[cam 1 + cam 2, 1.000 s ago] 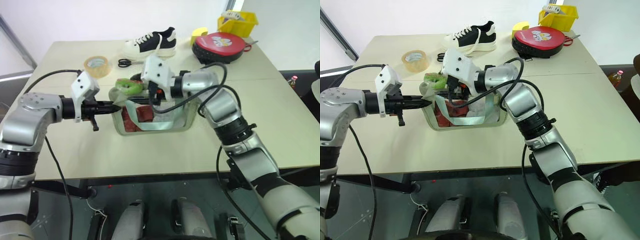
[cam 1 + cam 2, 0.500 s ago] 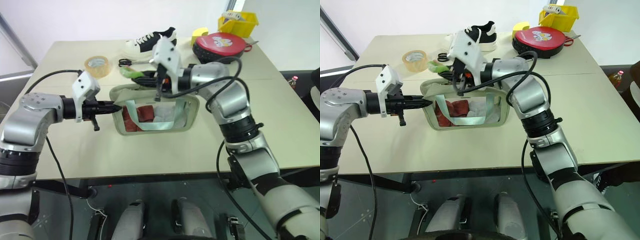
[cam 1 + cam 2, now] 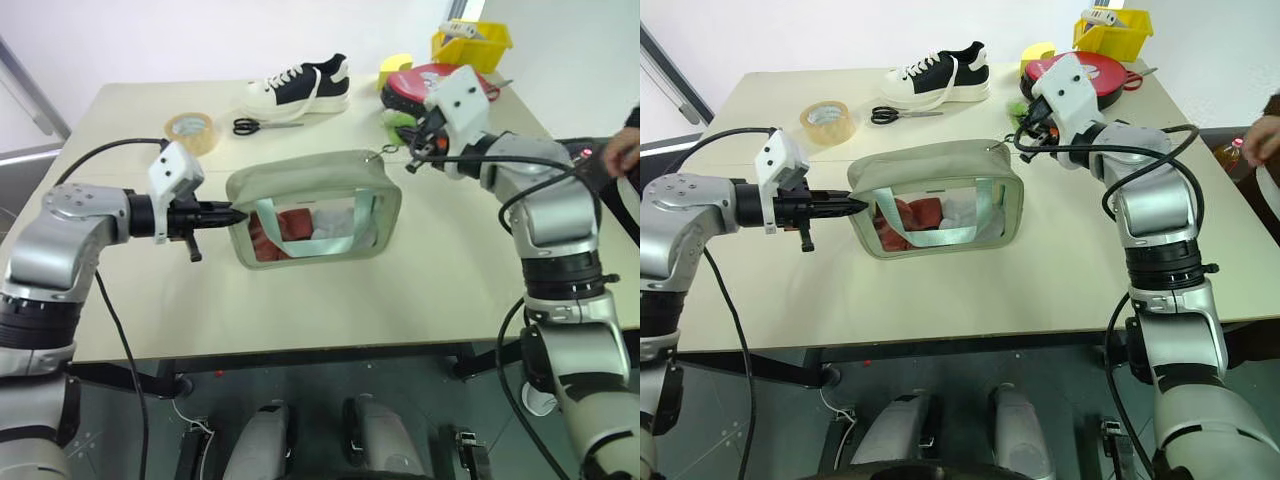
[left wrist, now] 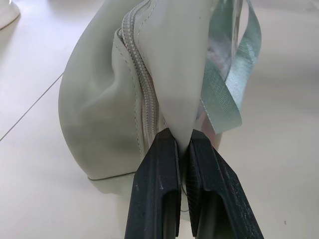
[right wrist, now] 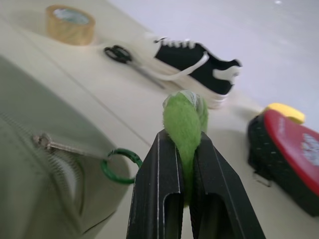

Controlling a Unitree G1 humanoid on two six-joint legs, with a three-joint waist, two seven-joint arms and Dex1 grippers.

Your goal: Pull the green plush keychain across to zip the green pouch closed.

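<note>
A: Where is the green pouch (image 3: 312, 205)?

B: It stands mid-desk (image 3: 420, 280), its clear window facing the robot, with red and white contents and a mint strap (image 3: 335, 240) showing. The zipper (image 4: 144, 99) along its top reads as closed at the left end.

A: And the left gripper (image 3: 238, 213)?

B: Its fingers (image 4: 159, 189) are pinched tight on the fabric at the pouch's left end, right beside the zipper.

A: What about the keychain?

B: The green plush keychain (image 5: 184, 124) sits squeezed between the fingers of the right gripper (image 3: 1023, 118), off the pouch's right end and raised above the desk. A green ring (image 5: 119, 164) and a thin metal link join it to the zipper pull at the pouch's right corner.

A: Anything else around?

B: A tape roll (image 3: 193, 130), scissors (image 3: 258, 125) and a black-and-white sneaker (image 3: 300, 88) lie at the far side; a red round case (image 3: 1085, 75) and a yellow bin (image 3: 472, 42) sit far right. A person's hand (image 3: 620, 150) shows at the right edge.
</note>
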